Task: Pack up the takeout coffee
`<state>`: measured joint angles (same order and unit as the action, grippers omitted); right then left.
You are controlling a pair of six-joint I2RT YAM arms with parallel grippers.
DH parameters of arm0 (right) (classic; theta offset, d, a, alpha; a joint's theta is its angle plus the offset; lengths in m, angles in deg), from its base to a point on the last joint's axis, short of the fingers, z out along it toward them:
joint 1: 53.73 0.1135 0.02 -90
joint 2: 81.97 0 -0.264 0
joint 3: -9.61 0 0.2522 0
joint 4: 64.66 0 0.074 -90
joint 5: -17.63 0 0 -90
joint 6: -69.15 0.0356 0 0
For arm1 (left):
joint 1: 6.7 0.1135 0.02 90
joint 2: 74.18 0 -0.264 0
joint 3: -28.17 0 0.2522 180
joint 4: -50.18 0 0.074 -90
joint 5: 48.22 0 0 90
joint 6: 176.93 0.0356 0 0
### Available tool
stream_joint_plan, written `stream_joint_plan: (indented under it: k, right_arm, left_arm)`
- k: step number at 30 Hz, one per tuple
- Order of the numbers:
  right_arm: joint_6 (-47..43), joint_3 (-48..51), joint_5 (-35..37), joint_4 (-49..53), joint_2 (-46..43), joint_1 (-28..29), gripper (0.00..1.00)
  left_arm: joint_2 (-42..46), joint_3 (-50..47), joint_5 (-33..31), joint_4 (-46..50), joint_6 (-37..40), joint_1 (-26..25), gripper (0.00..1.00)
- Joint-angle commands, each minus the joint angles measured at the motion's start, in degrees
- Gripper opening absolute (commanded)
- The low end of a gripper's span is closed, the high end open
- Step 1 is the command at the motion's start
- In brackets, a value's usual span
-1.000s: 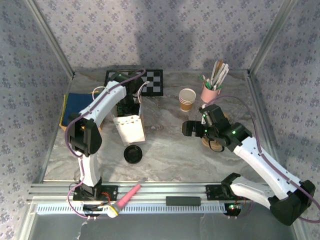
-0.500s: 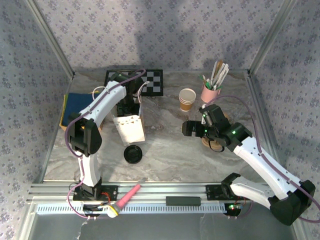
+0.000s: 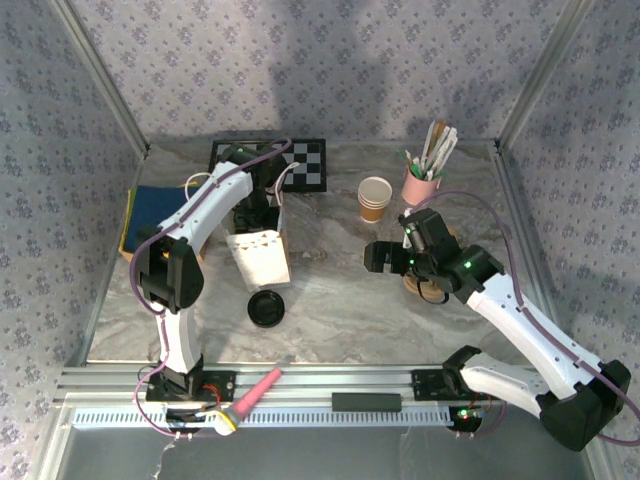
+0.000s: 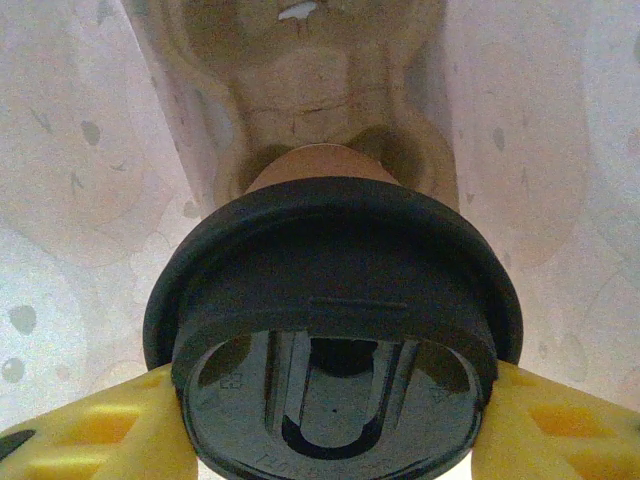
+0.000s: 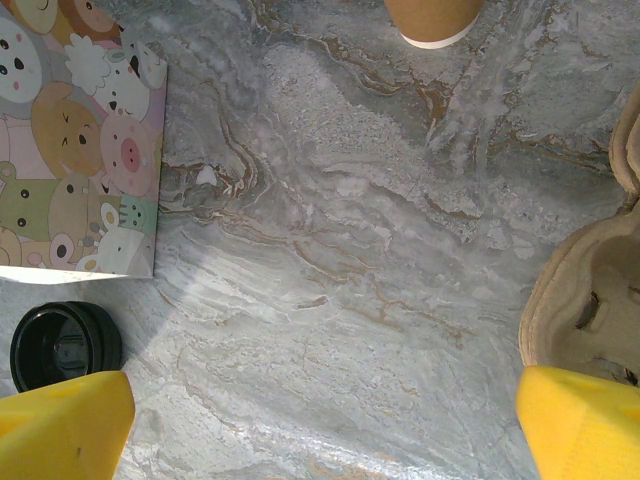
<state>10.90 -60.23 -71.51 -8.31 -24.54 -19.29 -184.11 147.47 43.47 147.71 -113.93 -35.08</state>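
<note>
L wrist view, from above: tan-brown paper coffee cup (image 4: 320,165) capped w/ a black round plastic lid (image 4: 330,270). The cup stands inside a white paper bag (image 4: 70,150), whose walls rise on both sides. Its base is down on a beige moulded-pulp carrier (image 4: 300,80) at the bag's bottom; can't tell which well. L gripper (image 4: 330,440) is clamped on the cup at lid level, w/ yellow fingers (image 4: 100,435) against the lid rim, one each side.

Top view: the bag stands on the grey marble-look bench (image 3: 340,310), left of centre, w/ the L arm's wrist going into its top. A loose black round lid (image 3: 267,308) lies flat on the bench on the near side of the bag, close but apart. A stack of nested tan paper cups (image 3: 375,198) stands upright back-centre, w/ a pink cup of utensils (image 3: 421,183) just beyond to its right.

R gripper (image 3: 378,257) hovers over the bench right of centre, between the bag and a second pulp carrier (image 3: 425,285) under its arm. R wrist view: fingers (image 5: 65,425) spread wide at the lower frame corners, bare bench between them. The bag's cartoon-animal print is upper left, the loose lid lower left, the second carrier at the right edge.
</note>
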Motion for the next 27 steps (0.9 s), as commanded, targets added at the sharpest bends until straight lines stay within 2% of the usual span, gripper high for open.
stream_joint_plan:
  k: [1, 27]
  right_arm:
    - [0.6, -1.1, 1.12, 0.73, -0.12, 0.37, 1.0]
    - [0.74, -0.79, 1.15, 0.48, -0.11, 0.37, 1.0]
  left_arm:
    - [1.01, -0.51, -0.37, 1.06, 0.64, 0.37, 0.55]
    - [1.03, -0.82, 0.4, 1.58, 0.64, 0.3, 0.55]
